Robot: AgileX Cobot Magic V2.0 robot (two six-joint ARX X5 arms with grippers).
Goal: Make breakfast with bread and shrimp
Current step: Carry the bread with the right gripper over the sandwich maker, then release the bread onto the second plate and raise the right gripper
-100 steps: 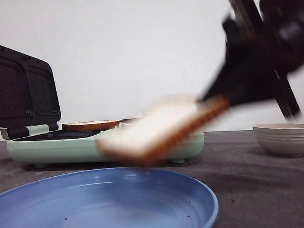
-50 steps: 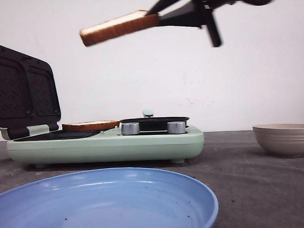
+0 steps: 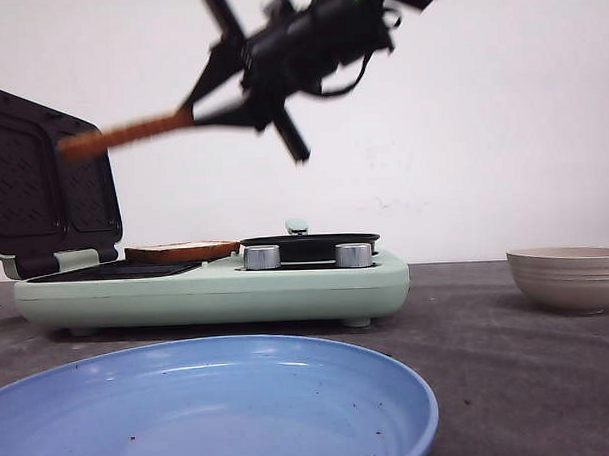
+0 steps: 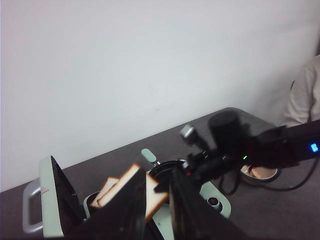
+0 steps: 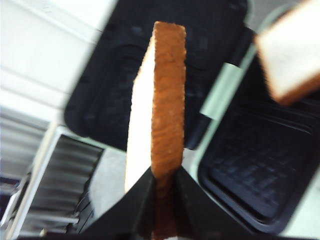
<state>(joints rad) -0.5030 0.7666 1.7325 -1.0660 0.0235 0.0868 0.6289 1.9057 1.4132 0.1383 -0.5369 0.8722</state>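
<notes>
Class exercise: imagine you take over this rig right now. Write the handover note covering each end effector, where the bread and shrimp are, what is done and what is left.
Right end effector: shut on a bread slice, carried in the air above the open sandwich maker.
Left end effector: held back from the sandwich maker; its state cannot be told.
Second bread slice: lying on the sandwich maker's plate.
Shrimp: not identifiable in any view.
Blue plate: holds no food.
Done: one slice placed, one picked up.
Left: set the held slice down, add shrimp, close the lid.

Front cam: table height, behind plate (image 3: 290, 389), facing grill (image 3: 211, 286) and wall. Left wrist: high, far. Right wrist: close on bread (image 5: 160, 100). All share grill.
</notes>
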